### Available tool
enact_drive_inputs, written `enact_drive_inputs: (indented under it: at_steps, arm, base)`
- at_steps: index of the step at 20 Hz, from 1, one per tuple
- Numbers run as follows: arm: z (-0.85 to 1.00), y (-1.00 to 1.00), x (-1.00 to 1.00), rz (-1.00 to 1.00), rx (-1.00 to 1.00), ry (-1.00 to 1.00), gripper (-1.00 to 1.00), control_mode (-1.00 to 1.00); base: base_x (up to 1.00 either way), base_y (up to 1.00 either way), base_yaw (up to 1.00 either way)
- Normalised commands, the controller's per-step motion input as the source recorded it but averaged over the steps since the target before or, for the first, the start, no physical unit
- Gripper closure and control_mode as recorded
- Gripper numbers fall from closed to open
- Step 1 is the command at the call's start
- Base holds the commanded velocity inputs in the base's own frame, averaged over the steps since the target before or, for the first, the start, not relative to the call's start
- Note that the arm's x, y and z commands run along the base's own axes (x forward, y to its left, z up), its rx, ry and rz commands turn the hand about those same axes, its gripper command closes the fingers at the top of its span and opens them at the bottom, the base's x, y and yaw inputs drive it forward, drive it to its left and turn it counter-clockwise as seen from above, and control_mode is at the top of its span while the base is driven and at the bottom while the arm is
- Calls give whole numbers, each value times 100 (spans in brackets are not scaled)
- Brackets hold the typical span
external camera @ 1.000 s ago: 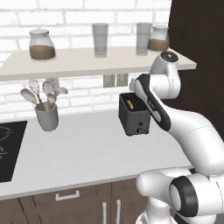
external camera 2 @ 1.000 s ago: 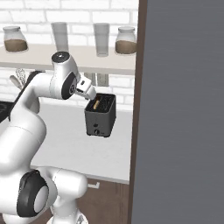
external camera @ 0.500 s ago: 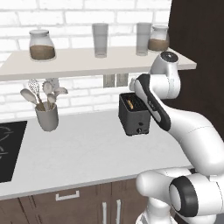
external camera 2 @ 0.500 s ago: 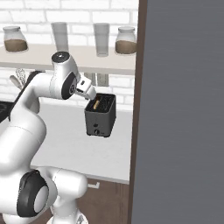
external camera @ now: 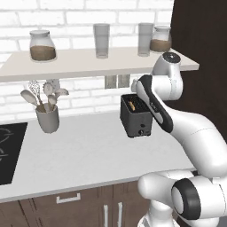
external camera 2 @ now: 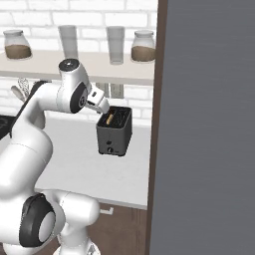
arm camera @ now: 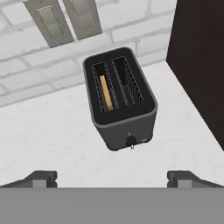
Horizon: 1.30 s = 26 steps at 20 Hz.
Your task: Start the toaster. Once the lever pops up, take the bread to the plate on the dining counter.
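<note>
While the end effector (arm camera: 112, 177) hangs above the table (arm camera: 52, 131) with its two dark tips spread wide and nothing between them, the toaster (arm camera: 121, 100) sits just below and ahead of it in the hand view. The toaster is a small black box with rounded corners, a smooth dark grey front face and a small knob low on that face; two narrow slots lined with wire guides run along its top. Its long axis runs from the knobbed front toward the white brick wall (arm camera: 30, 74), with the front turned away from the wall toward the table's near side. The bread (arm camera: 106, 93) stands on edge in one slot, seen as a thin golden-tan strip lying along that same axis; the other slot shows bare wire. The table is a smooth, pale, faintly speckled surface. A tall dark panel (arm camera: 199, 61) rises close beside the toaster on one side, leaving a narrow strip of table between them, while the other side is broad open surface. In the left base view that open stretch reaches to a grey utensil cup (external camera: 47, 119) and a black cooktop (external camera: 9, 153) at the far left edge. Above, a pale shelf (external camera: 80, 66) carries glass jars and tumblers, overhanging the toaster and limiting headroom near the wall.
</note>
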Motion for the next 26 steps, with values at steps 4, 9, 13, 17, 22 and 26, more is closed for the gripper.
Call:
enact_drive_inputs:
  at_steps: [4,9,13,17,22,26]
  arm:
    - [0,0,0,0,0,0,-100,-100]
    - [0,0,0,0,0,0,-100,-100]
    - [0,0,0,0,0,0,-100,-100]
    - [0,0,0,0,0,0,-100,-100]
    - [0,0,0,0,0,0,-100,-100]
    - [0,0,0,0,0,0,-100,-100]
  base:
    - [0,0,0]
    - [0,0,0]
    - [0,0,0]
    - [0,0,0]
    - [0,0,0]
    - [0,0,0]
